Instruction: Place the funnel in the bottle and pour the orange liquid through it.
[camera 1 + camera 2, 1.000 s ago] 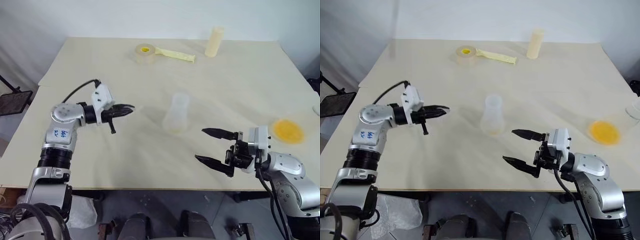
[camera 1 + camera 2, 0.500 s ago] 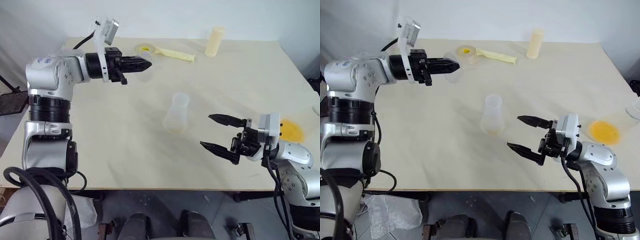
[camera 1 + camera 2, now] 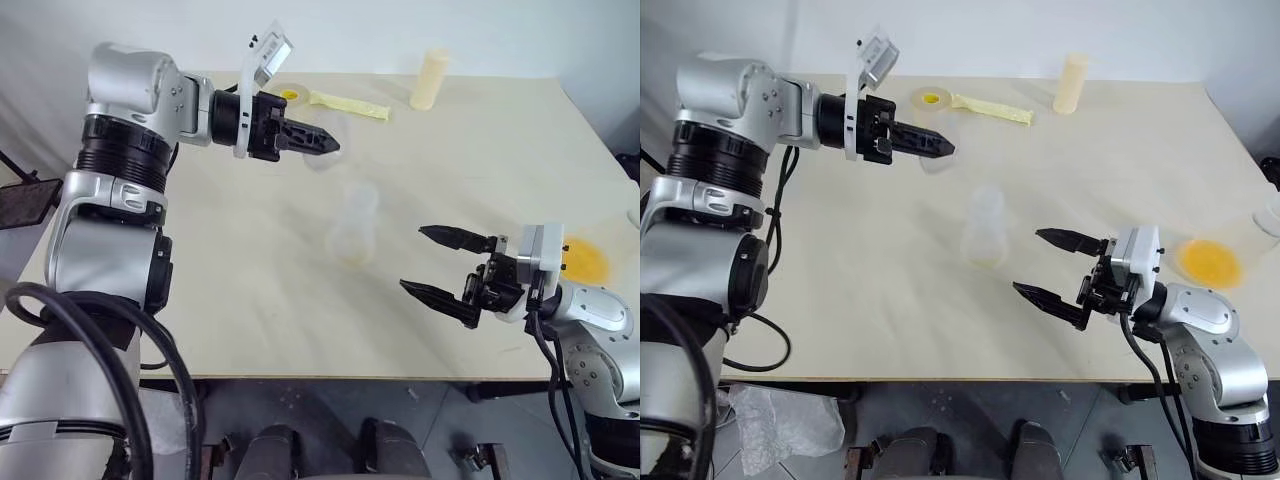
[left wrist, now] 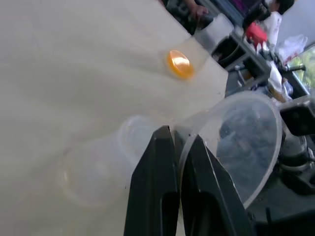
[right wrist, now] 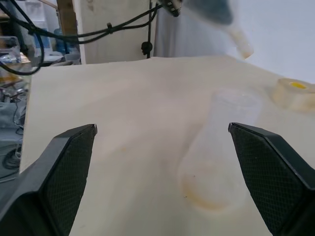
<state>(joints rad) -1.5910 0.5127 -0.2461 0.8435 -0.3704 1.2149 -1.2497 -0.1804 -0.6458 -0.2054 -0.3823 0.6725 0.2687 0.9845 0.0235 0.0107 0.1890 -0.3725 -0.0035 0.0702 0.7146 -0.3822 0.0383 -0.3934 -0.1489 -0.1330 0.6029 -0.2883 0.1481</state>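
Clear funnel [image 4: 231, 142] — left claw [image 3: 322, 146]

Table [image 3: 240, 300]: pale, matt, smooth sheet, possibly laminated wood. Bottle [image 3: 353, 228]: clear, faintly frosted plastic, smooth-walled. Funnel [image 4: 246, 142]: thin, glossy, nearly colourless plastic, pinched at its rim between the left gripper [image 4: 178, 162] fingers of smooth black plastic. Right gripper [image 5: 162, 162]: finger pads [image 5: 74, 162] were black with a fine cross-hatched texture. Arm shells looked satin silver metal. Orange liquid [image 3: 580, 260]: wet, glossy. Tape roll [image 3: 290, 97]: matt beige tape.
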